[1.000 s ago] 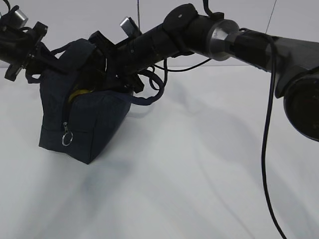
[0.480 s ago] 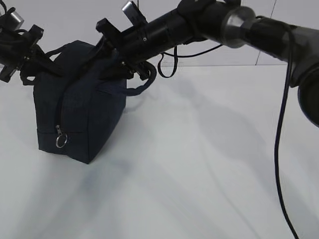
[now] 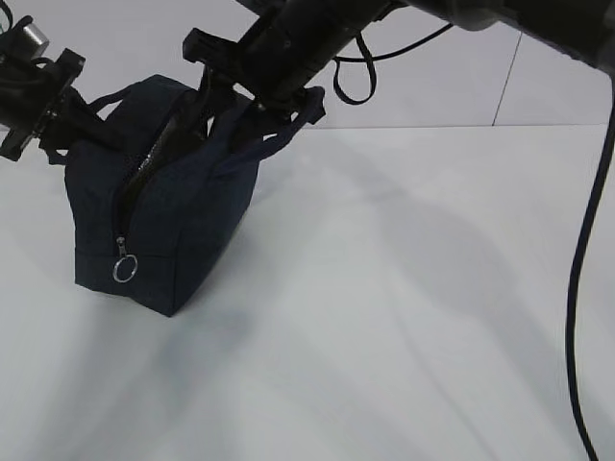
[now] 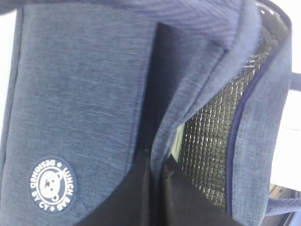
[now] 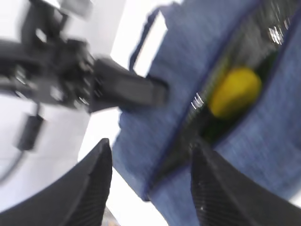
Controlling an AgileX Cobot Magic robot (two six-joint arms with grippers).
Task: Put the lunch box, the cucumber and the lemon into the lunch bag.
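The navy lunch bag (image 3: 168, 226) stands at the left of the table, its top zipper open and its silver ring pull (image 3: 124, 270) hanging at the near end. My left gripper (image 3: 79, 110) is shut on the bag's rim fabric (image 4: 156, 157), beside the silver foil lining (image 4: 211, 141). My right gripper (image 5: 151, 146) is open and empty, hovering over the bag's opening (image 3: 207, 101). The yellow lemon (image 5: 234, 92) lies inside the bag. A dark green shape beside it may be the cucumber (image 5: 269, 60). A pale green sliver (image 4: 177, 141) may be the lunch box lid.
The white table (image 3: 404, 307) spreads to the right and front of the bag. A black cable (image 3: 584, 250) hangs from the right arm at the right edge. The bag's loop handle (image 3: 279, 130) hangs under the right arm.
My right arm has risen and drawn its gripper up out of the bag. The lemon, seen through the opening a second ago in the exterior view, no longer shows there. The left gripper has held still.
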